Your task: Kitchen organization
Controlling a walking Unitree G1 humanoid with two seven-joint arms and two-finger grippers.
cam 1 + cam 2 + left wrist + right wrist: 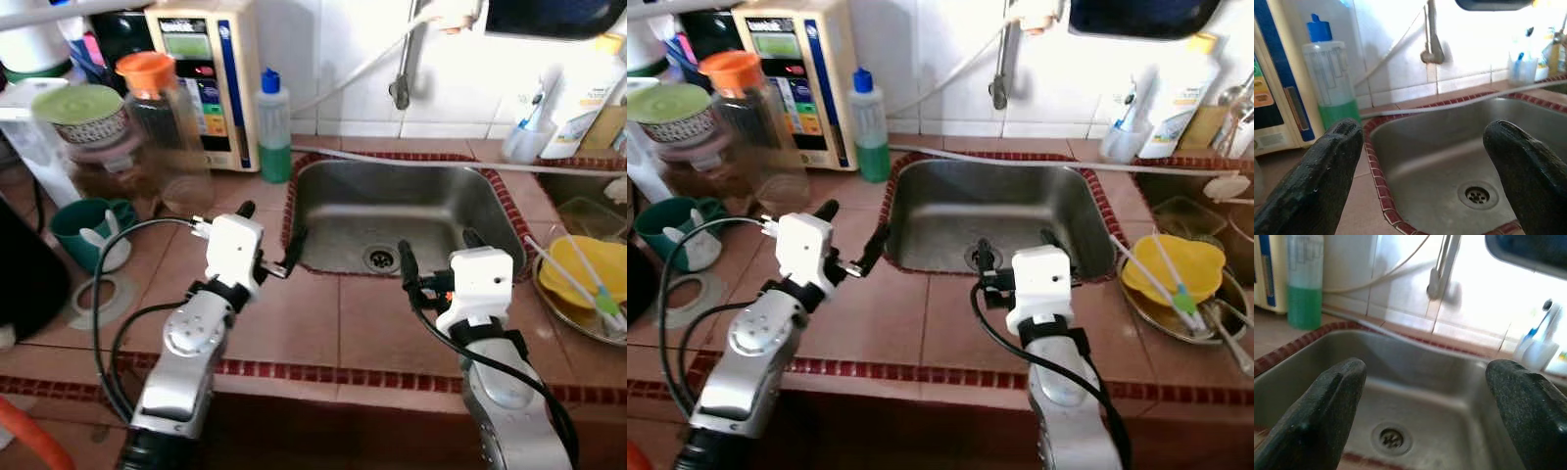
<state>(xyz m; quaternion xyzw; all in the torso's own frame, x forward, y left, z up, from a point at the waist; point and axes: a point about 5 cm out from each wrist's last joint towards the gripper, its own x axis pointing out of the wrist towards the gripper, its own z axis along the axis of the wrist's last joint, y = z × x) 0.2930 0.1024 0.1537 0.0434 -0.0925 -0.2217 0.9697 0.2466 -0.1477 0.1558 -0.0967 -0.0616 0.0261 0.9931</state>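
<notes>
Both silver arms reach over the tiled counter (323,323) in front of a steel sink (328,211). My left gripper (271,230) hovers at the sink's left front corner, open, with nothing between its fingers. My right gripper (439,253) hangs over the sink's front rim near the drain (380,258), also open and holding nothing. In the left wrist view, the fingers (1327,171) frame the basin and a green-liquid bottle with a blue cap (1330,78). In the right wrist view, the gripper (1425,377) looks into the basin.
At the left stand a clear jar with an orange lid (162,127), a green-lidded bowl (88,113), a teal cup (88,230) and a water purifier (211,69). At the right a yellow bowl (578,274) lies in a metal dish. A toothbrush cup (529,137) stands behind the sink.
</notes>
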